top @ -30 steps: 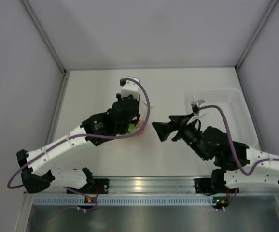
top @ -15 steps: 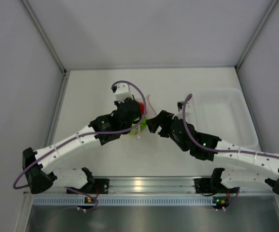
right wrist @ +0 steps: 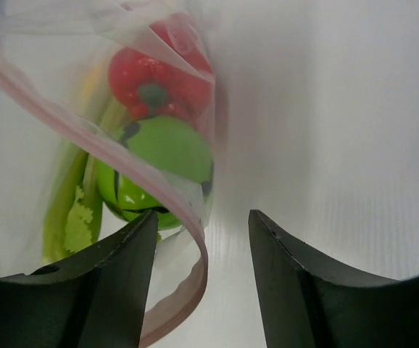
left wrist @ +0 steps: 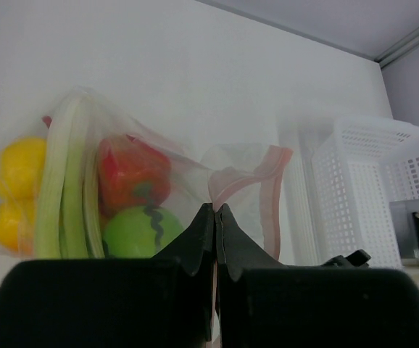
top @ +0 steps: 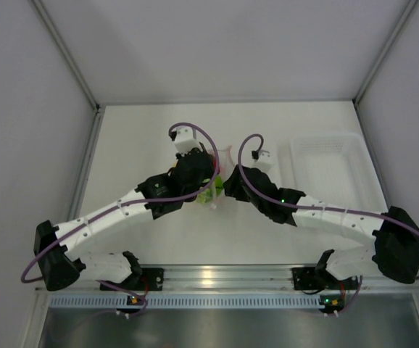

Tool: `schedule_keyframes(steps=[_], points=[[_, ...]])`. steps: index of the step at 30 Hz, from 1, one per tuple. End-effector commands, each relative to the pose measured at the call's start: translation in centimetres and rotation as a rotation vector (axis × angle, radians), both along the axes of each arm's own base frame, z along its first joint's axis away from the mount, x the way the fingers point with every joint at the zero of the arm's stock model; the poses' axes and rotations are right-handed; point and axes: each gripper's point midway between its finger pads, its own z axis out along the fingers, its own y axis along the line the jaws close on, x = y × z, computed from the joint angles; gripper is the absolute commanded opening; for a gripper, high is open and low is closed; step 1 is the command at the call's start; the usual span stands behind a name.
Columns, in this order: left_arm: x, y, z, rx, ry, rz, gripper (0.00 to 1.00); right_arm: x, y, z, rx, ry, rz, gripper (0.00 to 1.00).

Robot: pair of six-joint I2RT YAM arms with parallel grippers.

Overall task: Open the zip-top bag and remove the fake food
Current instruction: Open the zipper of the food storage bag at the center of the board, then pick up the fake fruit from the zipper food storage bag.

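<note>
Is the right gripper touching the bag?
Cannot tell. In the right wrist view the bag has its pink strip between the right gripper fingers, overlapping one, but neither contact nor gap shows plainly.

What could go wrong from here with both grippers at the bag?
The right gripper stands open around just the pink zip strip; closing, it may slip off or catch both layers. The left gripper seems to pinch the zip-top bag by little film, which a hard pull might free. The green ball seems to lie near the mouth and could roll out.
</note>
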Motion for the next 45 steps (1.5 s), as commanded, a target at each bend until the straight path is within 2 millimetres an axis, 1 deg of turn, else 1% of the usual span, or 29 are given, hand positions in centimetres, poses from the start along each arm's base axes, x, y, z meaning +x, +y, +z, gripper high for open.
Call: schedule_keyframes(steps=[1, 2, 4, 5, 7, 8, 9, 10, 11, 13, 14, 17, 18, 22, 25, 26, 27, 28, 29, 30, 31, 32, 35, 36, 39, 41, 42, 43, 45], points=[[0.6, -0.3, 1.9, -0.092, -0.05, 0.005, 0.0, 1.6, 0.6, 1.9, 0.015, -0.048, -0.013, 0.54], [0.6, -0.2, 2.0, -0.088, -0.052, 0.006, 0.0, 1.5, 0.2, 1.4, 0.005, -0.045, -0.019, 0.57], [0.7, 0.1, 1.8, -0.085, -0.049, 0.002, 0.0, 1.3, 0.1, 1.7, 0.036, -0.064, -0.014, 0.57], [0.7, 0.2, 1.9, -0.09, -0.048, 0.0, 0.0, 1.2, 0.1, 1.3, 0.044, -0.074, 0.002, 0.46], [0.9, 0.4, 1.9, -0.095, -0.053, 0.002, 0.0, 1.2, 0.7, 1.2, 0.072, -0.079, 0.046, 0.29], [0.9, 0.6, 2.0, -0.091, -0.057, 0.003, 0.0, 1.5, 0.6, 1.1, 0.052, -0.077, 0.046, 0.17], [1.0, 0.9, 2.1, -0.063, -0.068, 0.007, 0.0, 1.9, 0.2, 0.9, 0.034, -0.073, 0.042, 0.0], [1.1, 1.2, 2.2, -0.046, -0.077, 0.012, 0.0, 2.0, -0.5, 0.3, -0.005, -0.055, 0.031, 0.0], [1.2, 1.3, 2.5, -0.032, -0.084, 0.01, 0.0, 2.5, -1.3, 0.4, -0.022, -0.061, 0.011, 0.0], [1.7, 1.7, 2.6, 0.038, -0.092, -0.026, 0.0, 2.6, -3.1, -0.5, -0.086, -0.034, -0.017, 0.0], [2.2, 2.2, 3.4, 0.078, -0.104, -0.025, 0.0, 2.5, -5.0, -1.4, -0.146, -0.005, -0.041, 0.0], [2.8, 3.3, 3.9, 0.203, -0.121, -0.043, 0.0, 2.0, -8.2, -3.1, -0.216, 0.035, -0.084, 0.0], [2.9, 3.2, 5.1, 0.213, -0.14, -0.054, 0.0, 1.9, -8.9, -3.4, -0.221, 0.045, -0.093, 0.0], [2.8, 2.7, 6.0, 0.258, -0.155, -0.112, 0.0, 1.4, -11.1, -4.7, -0.244, 0.079, -0.117, 0.0], [2.3, 1.1, 5.8, 0.235, -0.149, -0.206, 0.0, 1.4, -10.8, -4.0, -0.221, 0.064, -0.098, 0.0], [2.0, 0.0, 5.2, 0.214, -0.13, -0.253, 0.0, 1.3, -10.5, -3.8, -0.218, 0.059, -0.077, 0.02], [1.7, -0.9, 5.1, 0.192, -0.122, -0.29, 0.0, 1.5, -9.9, -2.9, -0.196, 0.035, -0.052, 0.06], [1.6, -1.5, 4.4, 0.184, -0.102, -0.313, 0.0, 1.3, -9.0, -2.4, -0.165, 0.03, -0.008, 0.12], [1.4, -1.9, 4.1, 0.146, -0.082, -0.316, 0.0, 1.2, -8.6, -1.3, -0.147, 0.005, 0.017, 0.19], [1.2, -2.7, 3.8, 0.125, -0.073, -0.348, 0.0, 1.1, -8.2, -0.7, -0.135, 0.0, 0.043, 0.22], [1.3, -2.9, 3.2, 0.122, -0.057, -0.345, 0.0, 1.2, -7.7, 0.8, -0.115, -0.026, 0.059, 0.25], [1.3, -3.0, 2.8, 0.105, -0.041, -0.329, 0.0, 1.2, -7.6, 1.7, -0.118, -0.043, 0.078, 0.35], [1.5, -2.9, 2.2, 0.099, -0.025, -0.29, 0.0, 0.9, -8.0, 4.5, -0.126, -0.079, 0.092, 0.4], [1.6, -2.7, 2.3, 0.1, -0.029, -0.27, 0.0, 1.1, -8.2, 5.8, -0.124, -0.098, 0.08, 0.4], [1.6, -2.4, 2.4, 0.083, -0.028, -0.237, 0.0, 0.3, -9.2, 7.3, -0.137, -0.108, 0.074, 0.41], [1.6, -2.5, 2.3, 0.08, -0.026, -0.236, 0.0, -0.1, -9.2, 8.7, -0.118, -0.132, 0.083, 0.4], [1.6, -2.6, 2.5, 0.078, -0.028, -0.24, 0.0, -0.3, -8.9, 9.2, -0.103, -0.143, 0.099, 0.39], [1.6, -2.7, 2.4, 0.079, -0.026, -0.245, 0.0, -0.6, -8.2, 10.1, -0.071, -0.154, 0.132, 0.37], [1.4, -2.9, 2.5, 0.076, -0.027, -0.252, 0.0, -1.0, -6.5, 11.0, -0.025, -0.172, 0.195, 0.34]])
